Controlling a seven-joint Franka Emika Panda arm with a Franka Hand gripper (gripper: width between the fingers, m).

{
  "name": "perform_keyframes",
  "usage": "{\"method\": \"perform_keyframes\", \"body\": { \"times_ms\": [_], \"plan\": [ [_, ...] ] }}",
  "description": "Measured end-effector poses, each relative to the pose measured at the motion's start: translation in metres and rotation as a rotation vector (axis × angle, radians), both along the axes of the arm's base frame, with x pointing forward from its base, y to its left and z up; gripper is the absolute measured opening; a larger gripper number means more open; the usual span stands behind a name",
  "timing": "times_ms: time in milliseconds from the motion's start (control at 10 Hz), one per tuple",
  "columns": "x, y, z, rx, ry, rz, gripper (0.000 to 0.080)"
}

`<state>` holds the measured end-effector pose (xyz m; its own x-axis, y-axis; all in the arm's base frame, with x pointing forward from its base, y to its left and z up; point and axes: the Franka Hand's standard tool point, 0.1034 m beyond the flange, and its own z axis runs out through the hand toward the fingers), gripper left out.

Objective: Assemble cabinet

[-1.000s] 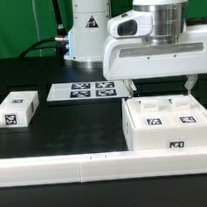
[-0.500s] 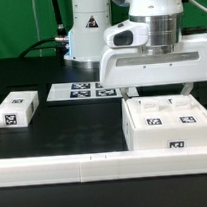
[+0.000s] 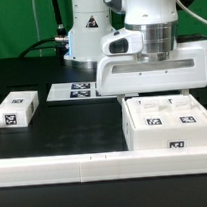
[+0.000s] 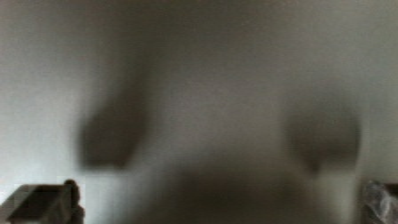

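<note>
Gripper hangs low over the back of the cabinet, fingers spread wide, nothing between them. The cabinet lies tags-up, a small white block well off to its exterior view's left, the marker board behind it.

Exterior view evenly bright and sharp; wrist view dim, blurred, softly shadowed.

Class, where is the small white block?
The small white block lies at the exterior view's left, on the black table, left of the marker board.
</note>
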<state>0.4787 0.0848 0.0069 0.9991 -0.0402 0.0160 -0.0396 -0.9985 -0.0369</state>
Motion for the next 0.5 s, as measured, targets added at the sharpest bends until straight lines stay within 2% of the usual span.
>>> {"method": "perform_keyframes", "body": {
  "times_ms": [500],
  "plan": [
    [0.0,0.0007,-0.0008,0.001,-0.001,0.0,0.0797]
  ]
}}
